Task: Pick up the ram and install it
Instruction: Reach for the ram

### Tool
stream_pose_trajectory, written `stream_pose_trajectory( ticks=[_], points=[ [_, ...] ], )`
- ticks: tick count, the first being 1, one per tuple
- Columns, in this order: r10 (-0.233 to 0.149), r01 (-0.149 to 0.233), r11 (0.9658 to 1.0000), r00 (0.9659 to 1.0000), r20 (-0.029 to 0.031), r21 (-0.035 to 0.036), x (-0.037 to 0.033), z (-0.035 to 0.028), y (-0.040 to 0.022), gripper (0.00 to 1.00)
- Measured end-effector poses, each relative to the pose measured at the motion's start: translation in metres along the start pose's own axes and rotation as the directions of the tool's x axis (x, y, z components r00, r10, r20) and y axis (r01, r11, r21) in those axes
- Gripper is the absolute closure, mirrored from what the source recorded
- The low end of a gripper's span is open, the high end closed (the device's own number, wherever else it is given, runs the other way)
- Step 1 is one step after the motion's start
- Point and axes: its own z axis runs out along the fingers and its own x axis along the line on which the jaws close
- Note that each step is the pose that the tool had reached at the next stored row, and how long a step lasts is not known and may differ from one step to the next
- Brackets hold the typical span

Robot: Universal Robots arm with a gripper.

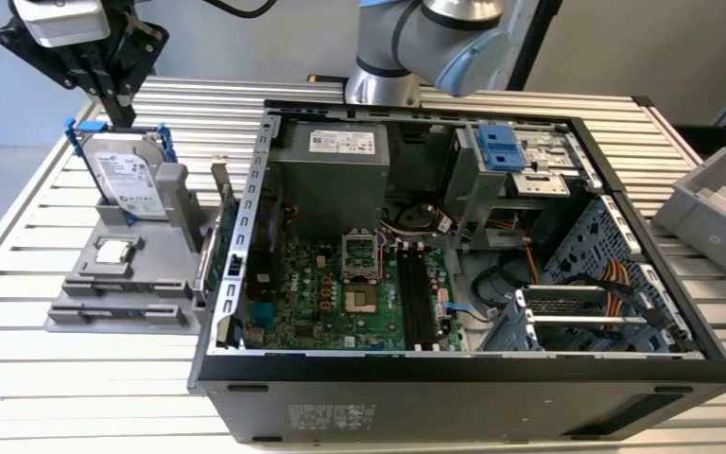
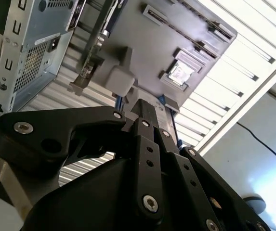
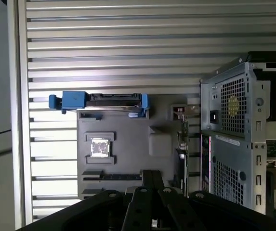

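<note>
Slatted table (image 1: 73, 378); claw (image 1: 120, 115) above grey fixture (image 1: 92, 295)

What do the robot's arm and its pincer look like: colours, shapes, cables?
The arm is a round silver-grey tube with a light blue cap at its joint. The pincer is matt black, built of flat linked bars joined by silver screws, under a pale grey block. A black cable runs near the arm.

Exterior cam sits high, angled down over the whole open computer case (image 1: 464, 374) with the grey holder (image 1: 124, 317) on the exterior view's left; both wrist cams ride close behind the gripper (image 3: 151, 175), first facing straight down, second oblique, sharing holder and case rear.
</note>
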Motion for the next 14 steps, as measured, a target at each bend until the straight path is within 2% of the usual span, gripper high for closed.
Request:
stream_pose_trajectory(
  ticks=[9, 14],
  points=[
    [-0.012, 0.012, 0.9999, 0.9999, -0.0005, -0.0002, 0.0130, -0.0002, -0.0005, 1.00],
    [-0.019, 0.019, 0.9998, 0.9998, -0.0009, -0.0002, 0.0177, -0.0002, -0.0007, 1.00]
  ],
)
